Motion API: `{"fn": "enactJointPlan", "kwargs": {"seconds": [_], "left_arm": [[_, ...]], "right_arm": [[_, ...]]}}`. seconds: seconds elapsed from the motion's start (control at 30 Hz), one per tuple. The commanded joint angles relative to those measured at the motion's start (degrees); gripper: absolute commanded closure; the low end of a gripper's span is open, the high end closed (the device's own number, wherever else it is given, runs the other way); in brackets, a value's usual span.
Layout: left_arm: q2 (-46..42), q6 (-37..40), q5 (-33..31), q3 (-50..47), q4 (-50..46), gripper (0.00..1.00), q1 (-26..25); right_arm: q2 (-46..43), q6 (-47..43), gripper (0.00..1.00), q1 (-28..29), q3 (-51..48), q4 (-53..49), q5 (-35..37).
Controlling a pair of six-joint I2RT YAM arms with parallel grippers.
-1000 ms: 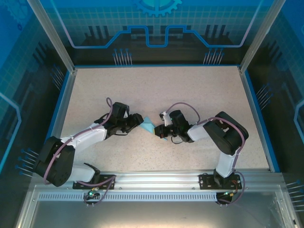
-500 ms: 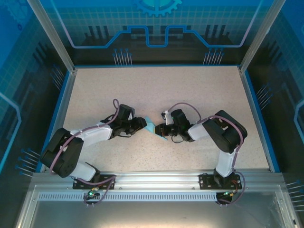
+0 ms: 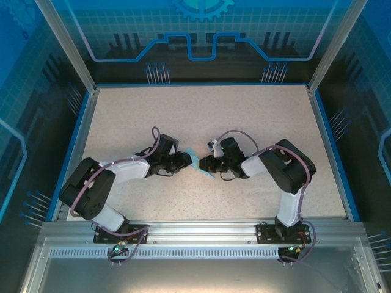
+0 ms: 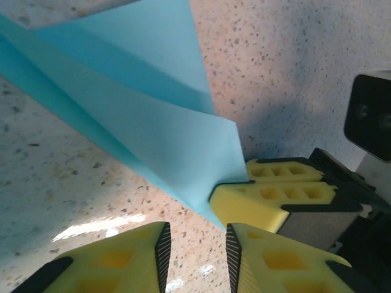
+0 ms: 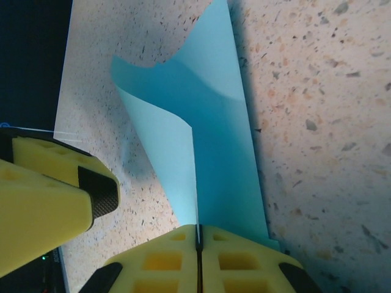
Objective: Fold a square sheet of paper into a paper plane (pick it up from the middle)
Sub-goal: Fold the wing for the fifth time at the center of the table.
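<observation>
Right claw (image 5: 197, 235) pinches the light-blue paper sheet (image 5: 211, 122) by a corner!
Its fingers are pressed tight together on it, and the folded sheet curls up in the middle of the counter (image 3: 201, 116). The left claw (image 4: 197, 244) sits just beside it, jaws a little apart over bare counter.

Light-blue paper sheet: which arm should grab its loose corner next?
Left, probably. The left fingers are apart and empty beside a loose corner of the light-blue folded paper sheet, while the right fingers are shut on its edge.

White-and-black arms (image 3: 122, 170) carry purple cables (image 3: 235, 133) and yellow jaws.
</observation>
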Motion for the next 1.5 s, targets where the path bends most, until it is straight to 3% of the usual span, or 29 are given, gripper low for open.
{"fn": "enactJointPlan", "kwargs": {"seconds": [0.0, 0.7, 1.47], "left_arm": [[1.42, 2.05, 1.48, 2.13, 2.11, 0.71, -0.67], [7.66, 3.37, 0.39, 5.03, 4.61, 0.84, -1.5], [9.93, 4.21, -3.89, 4.69, 4.74, 0.9, -1.52]], "right_arm": [[2.71, 1.77, 0.95, -1.5, 0.55, -5.52, 0.87], [6.02, 4.46, 0.95, -2.91, 2.32, -8.59, -1.26], [8.71, 5.78, 0.95, -4.07, 3.34, -10.65, -2.93]]}}
